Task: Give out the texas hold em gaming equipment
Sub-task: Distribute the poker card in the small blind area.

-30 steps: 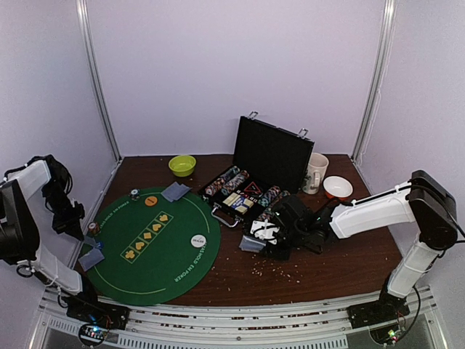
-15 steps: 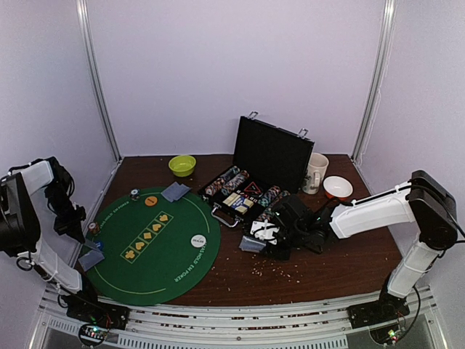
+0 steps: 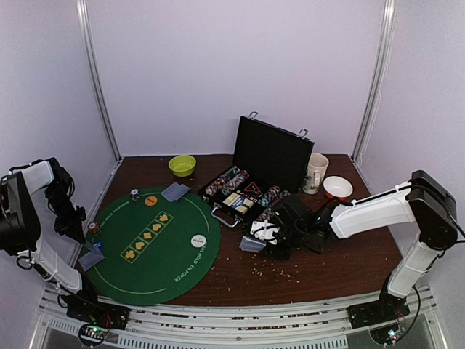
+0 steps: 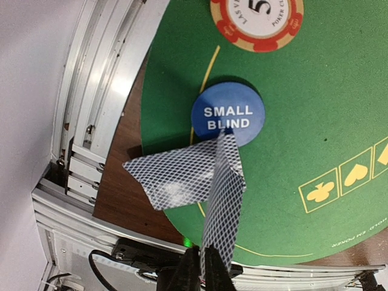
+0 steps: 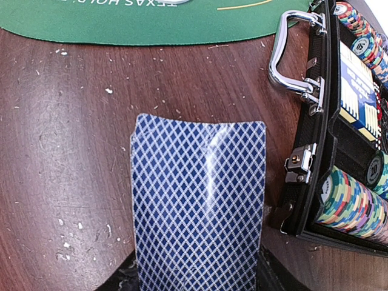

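At the left edge of the green mat (image 4: pixel 303 109), my left gripper (image 4: pixel 203 273) is pinched on one blue-backed card (image 4: pixel 221 200), seen edge-on. A second card (image 4: pixel 167 179) lies flat across the mat's rim, near the blue SMALL BLIND disc (image 4: pixel 228 115). A red chip (image 4: pixel 257 18) lies beyond that disc. The white dealer disc (image 3: pixel 198 240) sits on the mat's right part. Over the table (image 5: pixel 60 151), my right gripper (image 5: pixel 197 282) grips a stack of cards (image 5: pixel 200 194) between its jaws, beside the open case (image 5: pixel 309 182) holding chip rows (image 5: pixel 351 200).
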`<state>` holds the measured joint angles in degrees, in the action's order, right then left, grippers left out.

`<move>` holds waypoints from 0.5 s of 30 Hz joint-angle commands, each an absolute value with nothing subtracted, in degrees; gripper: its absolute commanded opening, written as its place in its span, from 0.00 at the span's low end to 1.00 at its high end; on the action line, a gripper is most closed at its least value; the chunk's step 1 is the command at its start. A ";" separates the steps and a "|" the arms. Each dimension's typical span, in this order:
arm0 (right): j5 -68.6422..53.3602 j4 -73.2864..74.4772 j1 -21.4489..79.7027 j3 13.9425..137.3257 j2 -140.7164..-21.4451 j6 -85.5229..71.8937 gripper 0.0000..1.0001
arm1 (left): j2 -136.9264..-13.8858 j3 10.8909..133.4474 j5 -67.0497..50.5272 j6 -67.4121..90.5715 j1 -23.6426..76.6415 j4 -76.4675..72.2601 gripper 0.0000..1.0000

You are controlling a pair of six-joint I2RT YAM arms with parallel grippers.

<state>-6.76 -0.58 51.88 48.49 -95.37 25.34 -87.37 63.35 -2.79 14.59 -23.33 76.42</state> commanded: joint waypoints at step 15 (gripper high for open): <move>-6.23 -0.09 51.69 48.56 -94.11 25.93 0.54 | -86.06 62.52 -0.56 15.88 -24.00 76.64 0.70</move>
<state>-6.76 -0.51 51.88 48.49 -95.37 25.45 -87.37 62.89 -1.87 15.05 -23.55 76.42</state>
